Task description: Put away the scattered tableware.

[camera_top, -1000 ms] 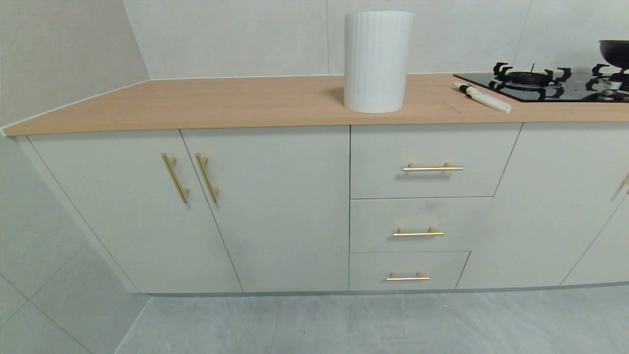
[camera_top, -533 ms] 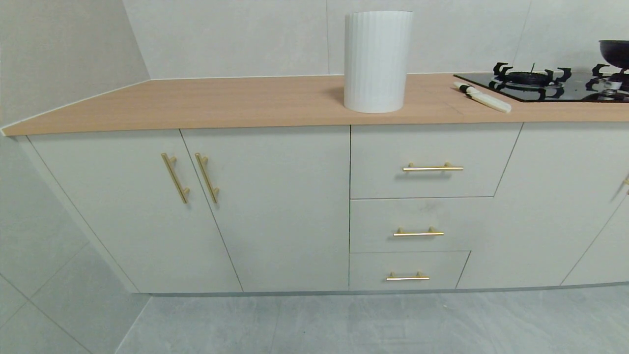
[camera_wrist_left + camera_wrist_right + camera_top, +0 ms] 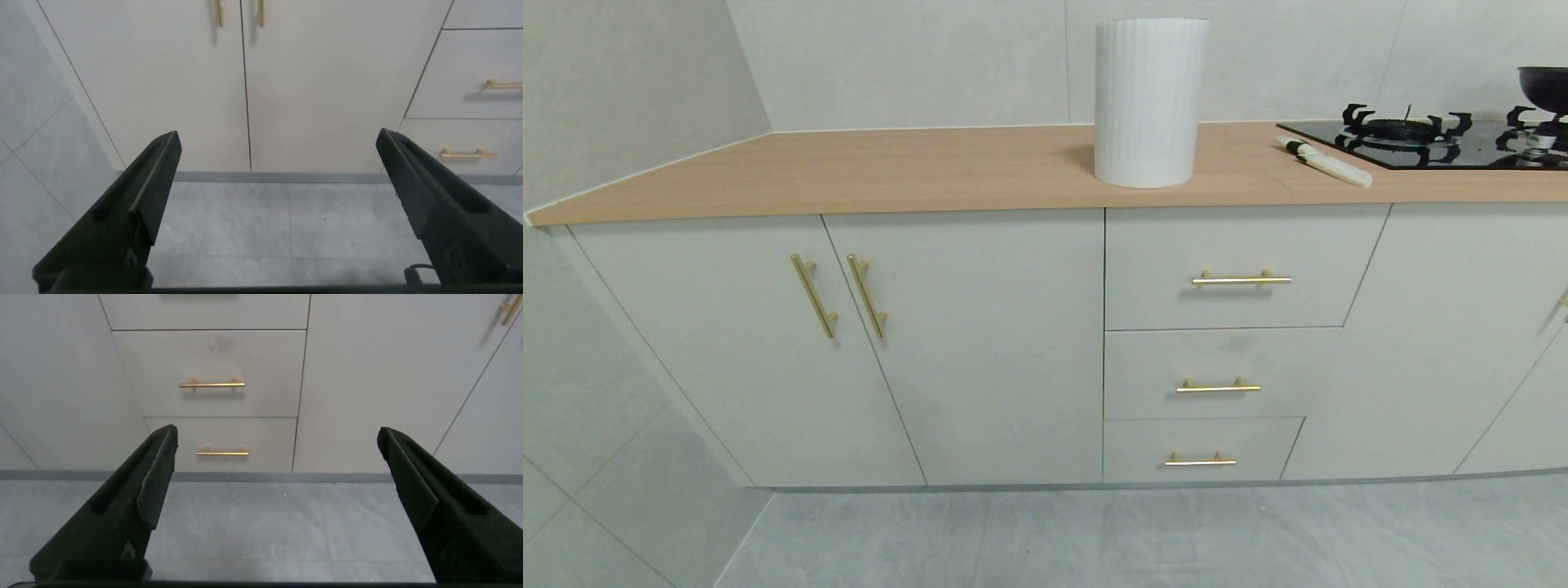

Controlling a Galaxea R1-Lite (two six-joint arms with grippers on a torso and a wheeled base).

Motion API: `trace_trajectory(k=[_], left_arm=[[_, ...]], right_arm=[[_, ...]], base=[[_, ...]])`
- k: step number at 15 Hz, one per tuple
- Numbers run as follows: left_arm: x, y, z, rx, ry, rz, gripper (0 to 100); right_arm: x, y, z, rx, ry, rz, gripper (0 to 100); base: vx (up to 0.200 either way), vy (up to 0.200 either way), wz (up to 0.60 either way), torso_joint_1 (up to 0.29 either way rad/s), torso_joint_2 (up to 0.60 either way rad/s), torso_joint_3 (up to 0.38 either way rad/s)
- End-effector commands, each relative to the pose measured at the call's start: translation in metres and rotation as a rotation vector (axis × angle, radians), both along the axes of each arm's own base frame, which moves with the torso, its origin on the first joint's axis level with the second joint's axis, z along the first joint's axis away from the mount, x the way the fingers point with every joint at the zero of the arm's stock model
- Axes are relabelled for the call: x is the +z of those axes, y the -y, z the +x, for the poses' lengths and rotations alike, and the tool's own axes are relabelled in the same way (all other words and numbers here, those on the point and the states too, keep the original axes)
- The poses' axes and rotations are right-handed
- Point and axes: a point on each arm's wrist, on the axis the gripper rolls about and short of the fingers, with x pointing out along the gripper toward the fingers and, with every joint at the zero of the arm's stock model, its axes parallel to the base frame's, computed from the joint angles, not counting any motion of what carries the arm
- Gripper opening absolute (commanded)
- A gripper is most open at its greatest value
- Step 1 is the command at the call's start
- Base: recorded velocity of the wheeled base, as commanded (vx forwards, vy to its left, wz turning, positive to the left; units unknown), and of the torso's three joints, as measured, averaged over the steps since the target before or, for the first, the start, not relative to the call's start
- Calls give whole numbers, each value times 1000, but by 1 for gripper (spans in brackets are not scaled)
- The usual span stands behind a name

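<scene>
I hold the left gripper (image 3: 278, 139) and right gripper (image 3: 278, 434) low before the cabinets (image 3: 980, 327), fingers spread, empty, ready to grasp. The knife (image 3: 1327, 163) lies far right on the counter (image 3: 890, 171), near the holder (image 3: 1149, 102).

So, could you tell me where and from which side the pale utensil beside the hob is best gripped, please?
Probably mid-length on the pale utensil, coming straight down from above and closing across its narrow width. It lies flat and slanted on the counter, so its long edges are the likeliest to pinch, and the hob crowds its far end.
</scene>
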Motion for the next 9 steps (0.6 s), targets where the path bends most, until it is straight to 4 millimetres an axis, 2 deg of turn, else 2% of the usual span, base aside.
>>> trace_trajectory(k=[1, 9], left_arm=[[0, 0, 0, 1, 0, 0, 100], [0, 0, 0, 1, 0, -1, 100]], right_arm=[[0, 0, 0, 1, -4, -2, 100], [0, 0, 0, 1, -4, 0, 100]], base=[[200, 0, 0, -7, 2, -12], [200, 0, 0, 4, -1, 1]])
